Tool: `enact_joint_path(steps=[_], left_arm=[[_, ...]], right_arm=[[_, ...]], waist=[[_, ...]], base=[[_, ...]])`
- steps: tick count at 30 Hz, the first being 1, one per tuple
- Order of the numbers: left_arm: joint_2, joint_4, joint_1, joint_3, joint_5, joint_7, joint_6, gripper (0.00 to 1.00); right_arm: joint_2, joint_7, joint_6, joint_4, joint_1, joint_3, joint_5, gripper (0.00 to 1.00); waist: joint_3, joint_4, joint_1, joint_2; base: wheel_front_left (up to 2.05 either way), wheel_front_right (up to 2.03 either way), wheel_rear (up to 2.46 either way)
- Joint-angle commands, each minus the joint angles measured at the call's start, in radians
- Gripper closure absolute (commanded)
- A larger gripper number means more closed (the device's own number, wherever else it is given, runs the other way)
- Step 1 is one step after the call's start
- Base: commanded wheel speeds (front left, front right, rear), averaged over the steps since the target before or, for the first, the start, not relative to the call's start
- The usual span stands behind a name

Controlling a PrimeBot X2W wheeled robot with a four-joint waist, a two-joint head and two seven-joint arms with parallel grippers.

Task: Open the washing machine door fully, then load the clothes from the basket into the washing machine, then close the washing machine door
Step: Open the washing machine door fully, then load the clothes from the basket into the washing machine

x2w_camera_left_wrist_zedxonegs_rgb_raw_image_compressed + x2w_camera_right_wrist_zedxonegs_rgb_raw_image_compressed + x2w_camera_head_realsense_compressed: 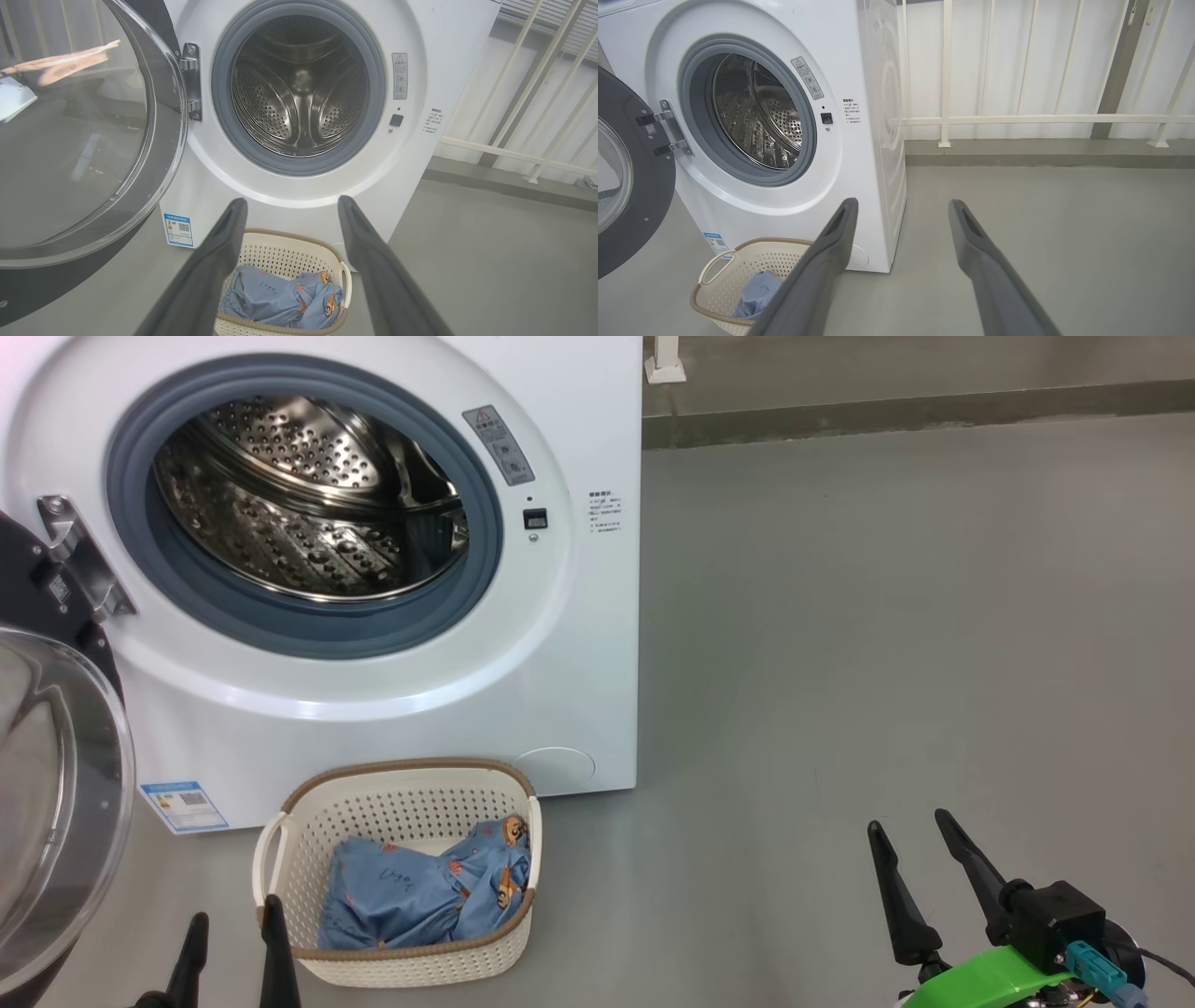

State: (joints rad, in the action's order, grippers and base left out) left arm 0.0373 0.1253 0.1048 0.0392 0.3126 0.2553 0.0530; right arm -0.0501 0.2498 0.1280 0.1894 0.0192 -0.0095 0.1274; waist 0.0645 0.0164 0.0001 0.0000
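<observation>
The white washing machine stands with its steel drum bare. Its door hangs swung wide on the left hinge. On the floor in front sits the cream basket, holding light-blue printed clothes. My left gripper is open and holds nothing, low beside the basket's left handle, aimed at the drum. My right gripper is open over bare floor, well right of the basket.
Grey floor spreads to the right of the machine. A white railing and a low kerb run behind it. The open door takes up the space at the left.
</observation>
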Motion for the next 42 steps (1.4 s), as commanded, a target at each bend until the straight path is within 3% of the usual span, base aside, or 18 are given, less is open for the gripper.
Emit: enact_joint_path(steps=[1, 42], left_arm=[[0.013, -0.032, -0.020, 0.026, 0.004, 0.006, -0.001, 0.00], [0.013, 0.000, -0.024, 0.010, -0.017, 0.006, -0.006, 0.00]], right_arm=[[0.000, 0.012, 0.003, -0.028, 0.023, 0.024, 0.005, 0.00], [0.000, 0.012, 0.003, -0.020, 0.022, 0.023, 0.008, 0.00]], waist=[[0.000, 0.001, 0.0000, 0.0000], [-0.003, 0.014, -0.0001, 0.0000]], base=[[0.00, 0.00, 0.00], [0.00, 0.00, 0.00]])
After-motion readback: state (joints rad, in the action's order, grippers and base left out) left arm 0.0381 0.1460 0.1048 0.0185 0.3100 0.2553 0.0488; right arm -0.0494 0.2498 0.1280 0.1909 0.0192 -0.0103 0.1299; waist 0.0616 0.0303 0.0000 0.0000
